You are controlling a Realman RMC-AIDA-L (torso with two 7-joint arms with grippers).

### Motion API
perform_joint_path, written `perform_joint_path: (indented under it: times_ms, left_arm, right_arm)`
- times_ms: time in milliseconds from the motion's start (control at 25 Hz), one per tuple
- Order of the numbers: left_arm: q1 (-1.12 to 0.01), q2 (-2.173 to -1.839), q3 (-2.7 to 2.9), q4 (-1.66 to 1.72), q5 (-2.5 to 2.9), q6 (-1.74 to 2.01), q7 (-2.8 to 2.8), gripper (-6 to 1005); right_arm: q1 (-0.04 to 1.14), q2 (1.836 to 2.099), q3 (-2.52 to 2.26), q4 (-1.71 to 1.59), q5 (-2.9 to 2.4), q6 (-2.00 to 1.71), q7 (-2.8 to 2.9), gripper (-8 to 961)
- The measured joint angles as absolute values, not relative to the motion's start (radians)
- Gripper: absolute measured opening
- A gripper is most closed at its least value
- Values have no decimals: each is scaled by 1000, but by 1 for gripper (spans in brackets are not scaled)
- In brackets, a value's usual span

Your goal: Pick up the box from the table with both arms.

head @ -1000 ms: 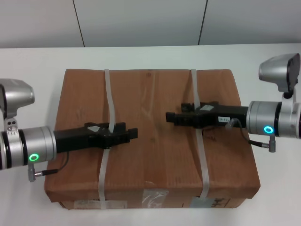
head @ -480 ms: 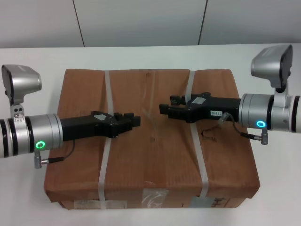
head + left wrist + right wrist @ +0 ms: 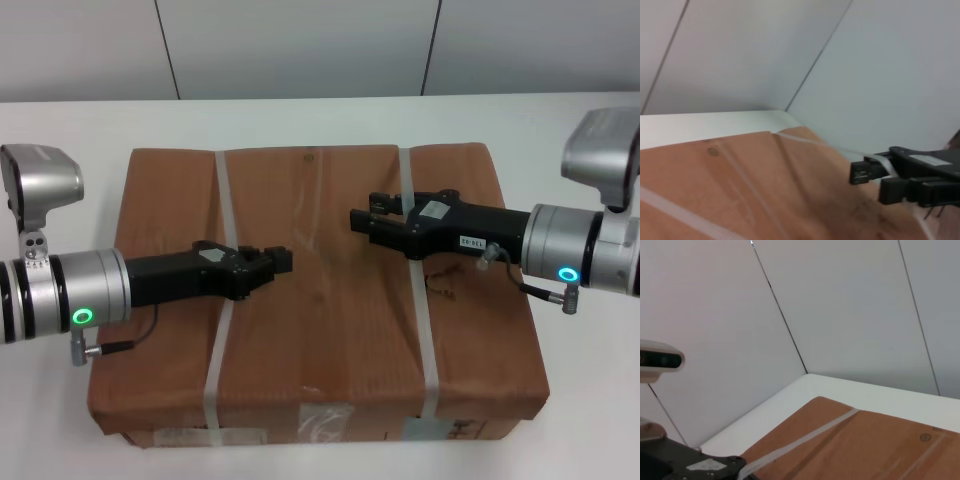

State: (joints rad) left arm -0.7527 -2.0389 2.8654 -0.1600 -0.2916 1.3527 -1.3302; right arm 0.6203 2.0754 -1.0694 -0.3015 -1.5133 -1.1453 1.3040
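The brown paper-wrapped box (image 3: 320, 330) lies on the white table (image 3: 60, 140), bound by a left strap (image 3: 215, 370) and a right strap (image 3: 425, 340). My left gripper (image 3: 283, 262) reaches in from the left over the box top, and the left strap runs into it. My right gripper (image 3: 358, 218) reaches in from the right, and the right strap runs into it. In the left wrist view the strap lifts off the box (image 3: 740, 185) up into the right gripper (image 3: 874, 182). The right wrist view shows the box (image 3: 865, 445) and the left gripper (image 3: 715, 465).
Pale labels (image 3: 320, 425) sit on the box's near side. A grey panelled wall (image 3: 300, 45) stands behind the table's far edge. White tabletop shows on both sides of the box and behind it.
Both grippers have shifted a little over the box top, the right one farther back. The box looks slightly larger and its near left corner has moved left.
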Motion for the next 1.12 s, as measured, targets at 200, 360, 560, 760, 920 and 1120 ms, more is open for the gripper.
perform_joint_path:
  times_ms: [200, 360, 560, 760, 920, 1120]
  left_arm:
    - [-745, -2038, 2866, -165, -316, 1436, -1319, 90]
    - [-741, -2035, 2866, -168, -336, 1471, -1312, 91]
    - [-741, -2033, 2866, -191, -339, 1515, -1311, 93]
    - [-742, -2033, 2865, -209, -342, 1551, -1310, 92]
    - [-745, -2032, 2866, -238, -360, 1594, -1311, 92]
    - [-745, -2032, 2865, -264, -389, 1649, -1319, 92]
  right_arm:
    - [610, 2075, -1060, -301, -1506, -1173, 1292, 443]
    - [599, 2075, -1062, -301, -1484, -1176, 1286, 416]
    - [587, 2076, -1061, -298, -1457, -1216, 1269, 386]
    - [560, 2075, -1062, -297, -1394, -1264, 1216, 346]
    - [537, 2076, -1065, -296, -1351, -1306, 1177, 307]
    - [528, 2076, -1067, -295, -1334, -1345, 1151, 261]
